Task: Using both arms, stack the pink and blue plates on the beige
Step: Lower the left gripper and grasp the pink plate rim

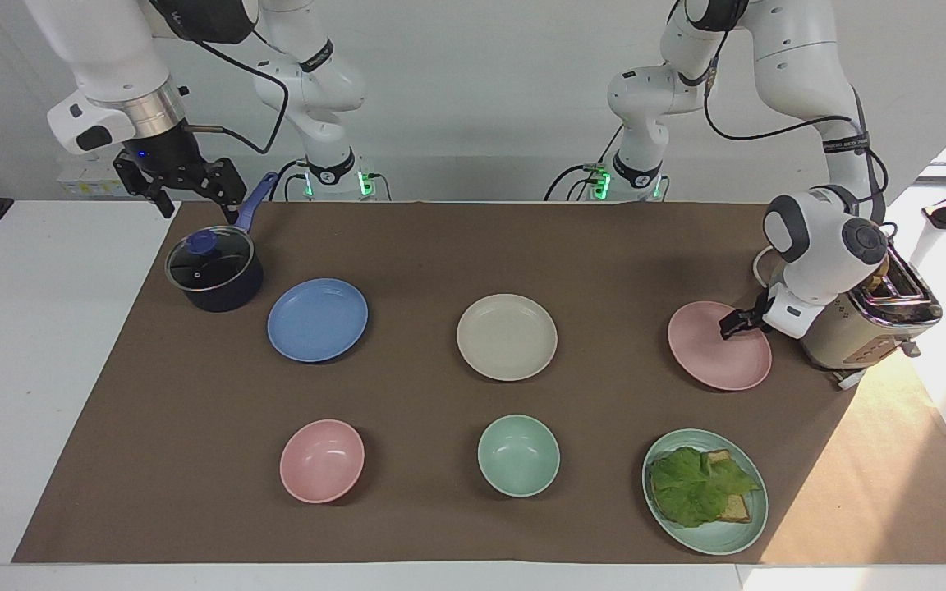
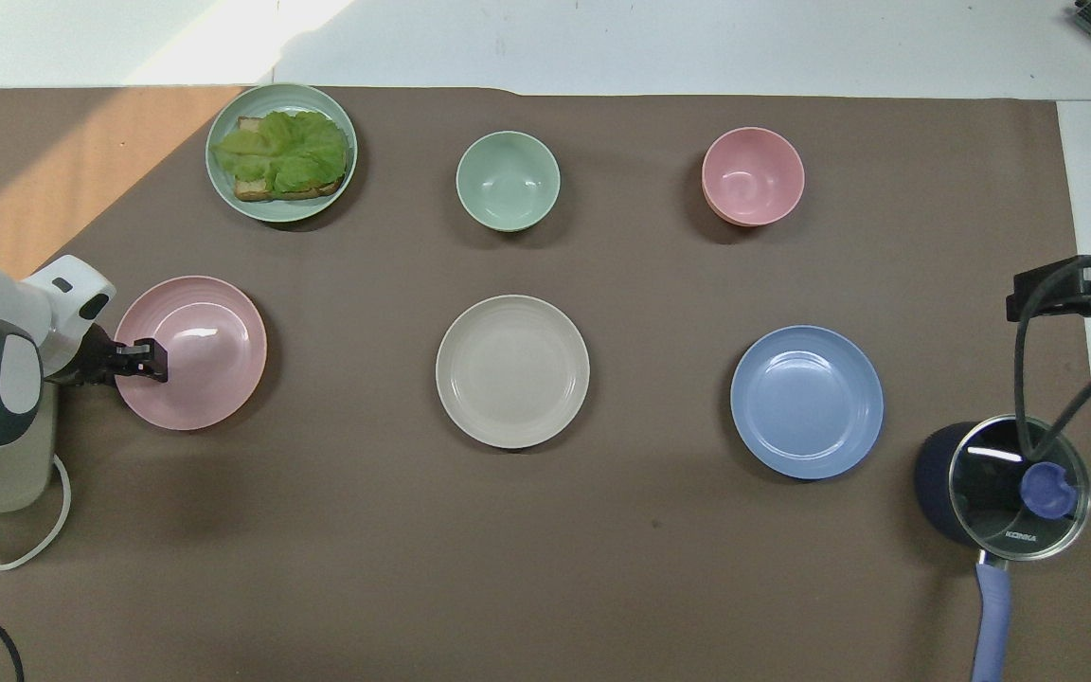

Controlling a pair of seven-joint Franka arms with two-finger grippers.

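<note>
We've got the left claw point(image 1: 726, 330) down at the pink plate point(image 1: 715, 351), on the part of its rim toward the left arm's end of the surface point(image 1: 473, 246), next to the toaster point(image 1: 867, 320). The fingers sit over the rim and seem to be closing on it, but we can't tell whether they've pinched it yet. The plate looks flat on the surface, not lifted.

Key relation for the next move: the beige plate point(image 1: 507, 336) lies mid-surface, between pink and blue, approx. in one row. From the left claw, beige is straight along that row toward the right arm's end, so the carry is a sideways run w/ a lift over the beige rim. The left arm is clearly the nearer one for pink.

The blue plate point(image 1: 317, 319) sits toward the right arm's end, just beside the lidded saucepan point(image 1: 214, 269). The right claw point(image 1: 181, 185) hangs open, up over the surface edge near the pan's handle; it's waiting, and it's the nearer arm for blue.

The plates are round, so no long axis and no pointing direction; any rim spot works for a grip.

Nothing's stacked on beige yet.
</note>
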